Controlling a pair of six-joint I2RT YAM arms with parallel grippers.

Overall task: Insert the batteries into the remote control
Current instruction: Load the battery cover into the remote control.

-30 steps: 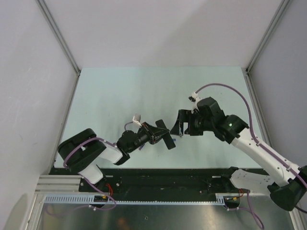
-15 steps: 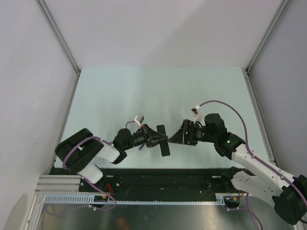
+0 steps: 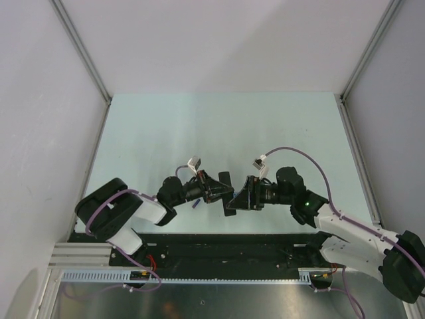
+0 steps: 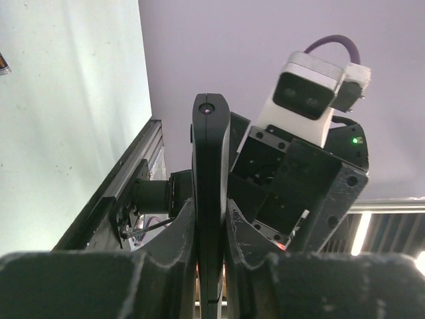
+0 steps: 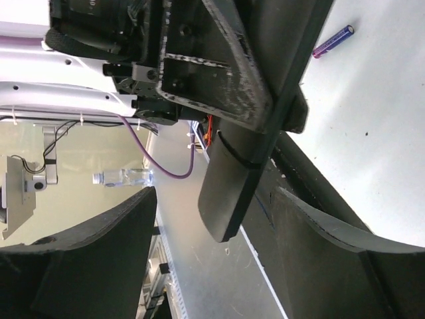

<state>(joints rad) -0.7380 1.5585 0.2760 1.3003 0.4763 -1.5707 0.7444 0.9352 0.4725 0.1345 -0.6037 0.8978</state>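
Note:
My left gripper [image 3: 224, 193] is shut on the remote control [image 3: 224, 179], a slim black bar held off the table and seen edge-on in the left wrist view [image 4: 210, 146] between my fingers [image 4: 179, 232]. My right gripper [image 3: 234, 199] is open, and its jaws stand on either side of the remote's free end [image 5: 229, 193] without touching it. A purple battery [image 5: 333, 41] lies on the table left of the remote and shows as a small blue streak in the top view [image 3: 194, 204]. The battery recess is hidden.
The pale green table [image 3: 166, 133] is walled by white panels left, right and back. A black rail [image 3: 226, 246] runs along the near edge, under both grippers. The right arm's wrist camera [image 4: 305, 93] is close behind the remote.
My right gripper has moved left and down toward the remote, and its open jaws now straddle the remote's end. My left gripper has shifted slightly, still holding the remote.

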